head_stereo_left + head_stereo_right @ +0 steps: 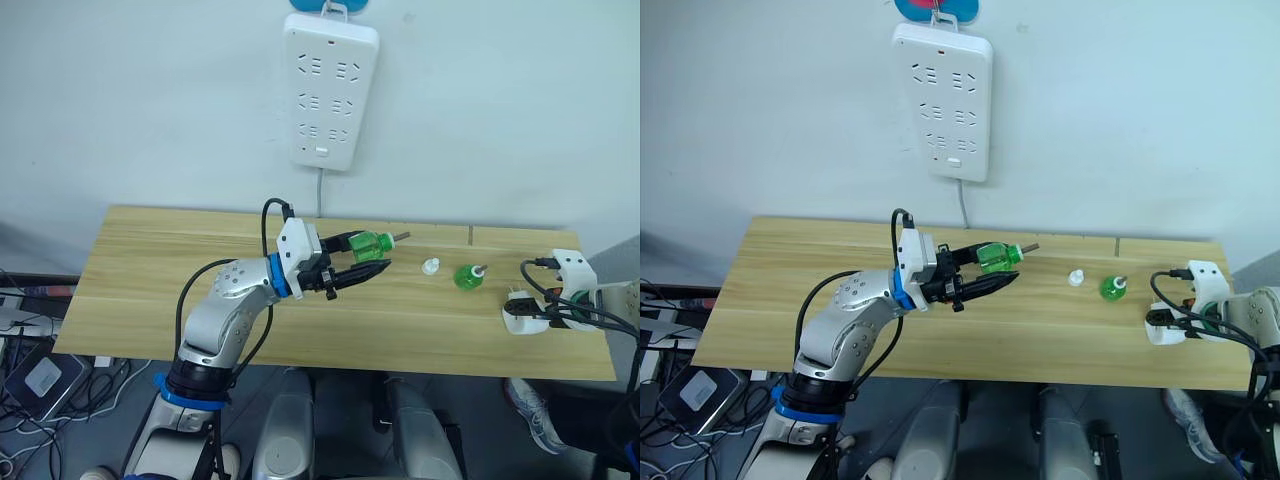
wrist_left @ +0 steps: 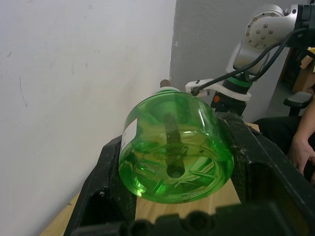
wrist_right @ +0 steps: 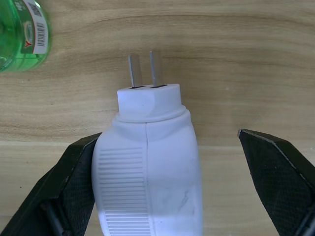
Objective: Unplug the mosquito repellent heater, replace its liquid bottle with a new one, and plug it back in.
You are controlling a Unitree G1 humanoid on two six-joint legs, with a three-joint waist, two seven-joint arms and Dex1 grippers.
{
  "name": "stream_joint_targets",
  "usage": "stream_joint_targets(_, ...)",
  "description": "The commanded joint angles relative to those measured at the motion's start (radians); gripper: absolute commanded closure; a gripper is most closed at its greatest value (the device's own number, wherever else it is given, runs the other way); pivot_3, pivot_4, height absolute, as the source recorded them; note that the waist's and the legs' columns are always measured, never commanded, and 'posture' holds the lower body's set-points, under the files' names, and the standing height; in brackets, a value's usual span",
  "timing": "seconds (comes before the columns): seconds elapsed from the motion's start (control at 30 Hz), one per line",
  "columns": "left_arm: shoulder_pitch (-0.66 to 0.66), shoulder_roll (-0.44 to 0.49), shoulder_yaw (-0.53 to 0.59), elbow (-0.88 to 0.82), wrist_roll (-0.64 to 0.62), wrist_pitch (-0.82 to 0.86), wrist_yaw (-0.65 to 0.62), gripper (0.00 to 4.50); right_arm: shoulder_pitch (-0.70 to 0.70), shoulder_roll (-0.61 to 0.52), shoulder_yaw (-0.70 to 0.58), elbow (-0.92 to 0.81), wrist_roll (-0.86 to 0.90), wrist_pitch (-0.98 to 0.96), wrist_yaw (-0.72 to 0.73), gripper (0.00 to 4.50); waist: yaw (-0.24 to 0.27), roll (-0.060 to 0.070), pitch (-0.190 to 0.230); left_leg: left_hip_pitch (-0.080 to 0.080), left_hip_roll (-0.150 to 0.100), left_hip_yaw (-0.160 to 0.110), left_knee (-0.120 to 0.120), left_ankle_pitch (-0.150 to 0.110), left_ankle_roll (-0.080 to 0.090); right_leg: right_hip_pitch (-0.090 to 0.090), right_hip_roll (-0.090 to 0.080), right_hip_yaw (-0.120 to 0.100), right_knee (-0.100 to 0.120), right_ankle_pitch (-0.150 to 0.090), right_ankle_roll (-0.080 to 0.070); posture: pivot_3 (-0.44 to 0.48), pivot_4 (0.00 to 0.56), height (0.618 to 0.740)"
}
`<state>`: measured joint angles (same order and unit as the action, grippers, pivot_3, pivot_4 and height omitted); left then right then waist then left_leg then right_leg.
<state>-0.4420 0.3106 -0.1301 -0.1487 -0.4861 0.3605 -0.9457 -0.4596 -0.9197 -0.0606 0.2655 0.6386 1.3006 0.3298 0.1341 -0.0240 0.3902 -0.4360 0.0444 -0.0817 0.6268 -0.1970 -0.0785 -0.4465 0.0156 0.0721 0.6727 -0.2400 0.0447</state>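
1. Looking down from my head, I see my left gripper (image 1: 372,268) raised over the wooden table (image 1: 150,300), fingers closed around a green bottle (image 1: 368,244) held on its side, wick pointing toward my right. A second green bottle (image 1: 467,276) stands further right on the table, with a small white cap (image 1: 430,266) lying near it. The mosquito repellent heater (image 1: 524,318) lies at the table's right end, right by my right gripper (image 1: 545,312). The wall power strip (image 1: 330,88) hangs above, nothing plugged in.

2. Along my left wrist, the bottle's base faces me, wedged between both black fingers (image 2: 106,191); the grip looks firm.

3. Along my right wrist, the heater lies on the wood, prongs (image 3: 145,71) pointing away. My fingers stand wide apart, one touching its ribbed side, the other well clear, so I hold nothing.

4. Risks, as I judge them: closing off-centre could push the rounded heater sideways rather than grip it; a tilted bottle could catch its wick at the opening.
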Motion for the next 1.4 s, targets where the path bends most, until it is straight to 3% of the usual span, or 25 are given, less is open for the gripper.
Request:
stream_joint_targets(0.03, 0.003, -0.005, -0.004, -0.036, -0.008, -0.020, -0.004, 2.24, 0.010, -0.010, -0.038, -0.030, -0.034, 0.014, 0.023, 0.06, 0.000, 0.000, 0.001, 0.000, 0.000, 0.000, 0.000, 0.000, 0.000, 0.000, 0.000, 0.000, 0.000, 0.000, 0.000, 0.325, 0.423, 0.740)
stream_joint_targets(0.27, -0.006, -0.008, -0.004, -0.018, -0.004, -0.030, -0.012, 2.24, -0.005, -0.030, -0.065, -0.084, -0.051, 0.058, 0.070, 0.06, -0.002, 0.000, 0.001, 0.000, 0.000, 0.000, 0.000, 0.000, 0.000, 0.000, 0.000, 0.000, -0.001, 0.000, 0.000, 0.317, 0.419, 0.740)
stream_joint_targets(0.5, 0.004, -0.013, -0.011, -0.009, -0.002, -0.047, -0.016, 2.24, -0.042, -0.080, -0.152, -0.206, -0.030, 0.233, 0.088, 0.06, -0.001, 0.001, 0.001, -0.004, 0.000, 0.001, -0.001, 0.000, 0.000, -0.004, 0.000, 0.000, -0.002, 0.000, 0.000, 0.306, 0.407, 0.740)
stream_joint_targets(0.63, 0.005, -0.025, -0.020, 0.001, 0.001, -0.060, -0.015, 2.24, -0.042, -0.050, -0.207, -0.258, -0.034, 0.311, 0.060, 0.06, -0.001, 0.001, 0.001, -0.006, 0.000, 0.000, -0.001, 0.000, 0.000, -0.004, 0.000, -0.001, -0.004, 0.000, 0.000, 0.283, 0.390, 0.740)
stream_joint_targets(0.93, -0.003, -0.029, -0.022, 0.008, 0.004, -0.066, -0.018, 2.24, 0.005, 0.029, -0.208, -0.273, -0.094, 0.276, 0.036, 0.06, 0.002, 0.001, 0.001, -0.014, -0.001, 0.000, 0.000, 0.000, 0.000, -0.008, -0.001, -0.001, -0.010, 0.003, 0.004, 0.297, 0.391, 0.740)
stream_joint_targets(1.4, -0.002, -0.026, -0.030, 0.005, 0.007, -0.069, -0.014, 2.24, 0.064, 0.009, -0.207, -0.284, -0.123, 0.230, 0.086, 0.06, 0.004, 0.001, 0.001, -0.014, -0.001, 0.000, 0.001, 0.000, 0.000, -0.009, -0.001, -0.001, -0.009, 0.003, 0.005, 0.298, 0.382, 0.740)
